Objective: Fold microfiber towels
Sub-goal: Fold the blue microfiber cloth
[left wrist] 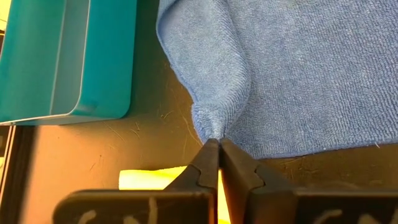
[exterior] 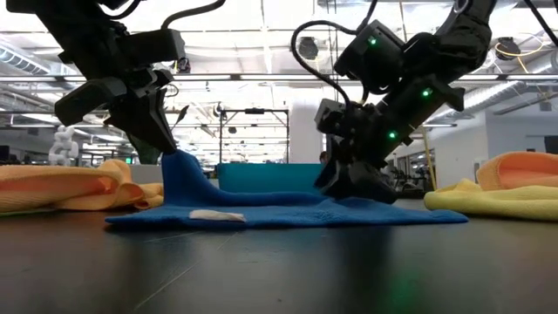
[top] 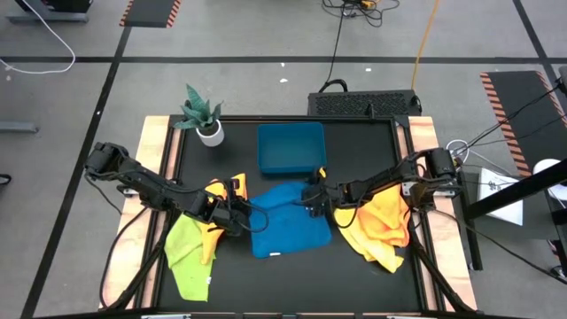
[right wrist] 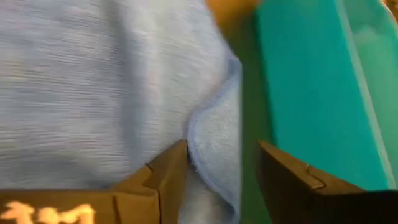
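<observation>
a: the blue towel (top: 288,221) is lying mid-table just in front of the blue tray (top: 291,147), and it's looking soft and floppy, light enough that a pinched corner is tenting up while the rest is staying flat.

b: right, a corner or hem is the place to take it. the cloth is bunching wherever it's being nipped, so i'd judge a thin edge grip is all it's needing, though the pile could be slipping out of a shallow pinch.

a: the left gripper (left wrist: 214,148) is clamping tight on a gathered peak of that towel's edge, lifting it off the table.

b: and the right gripper (right wrist: 222,152) is sitting at the towel's far corner beside the tray, fingers parted with the hem lying between them, not pinching anything.

a: the other towels are waiting: lime green towel (top: 188,255) and a yellow towel (top: 213,217) under the left arm, the orange towel (top: 383,226) under the right.
</observation>
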